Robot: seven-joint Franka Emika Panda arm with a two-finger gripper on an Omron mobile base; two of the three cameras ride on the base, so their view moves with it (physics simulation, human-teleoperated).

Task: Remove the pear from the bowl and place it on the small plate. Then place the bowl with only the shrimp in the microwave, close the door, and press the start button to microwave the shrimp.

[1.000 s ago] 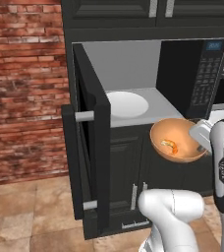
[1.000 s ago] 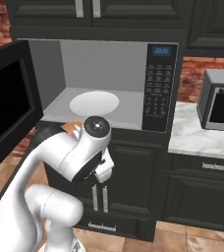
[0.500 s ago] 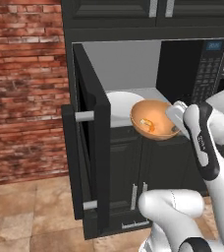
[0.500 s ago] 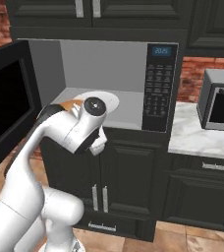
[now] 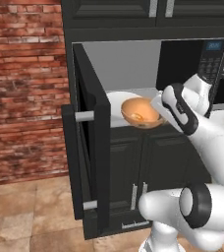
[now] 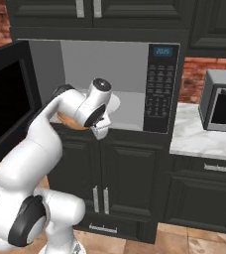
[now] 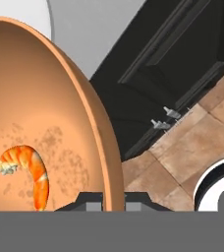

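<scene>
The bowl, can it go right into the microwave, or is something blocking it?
Nothing visible blocks it. The door is swung wide open, and the bowl, held at the microwave opening, faces just the white turntable.

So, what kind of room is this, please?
Most likely a home kitchen: a built-in microwave set among dark cabinets, a marble counter carrying a small silver oven, and a brick wall.
</scene>
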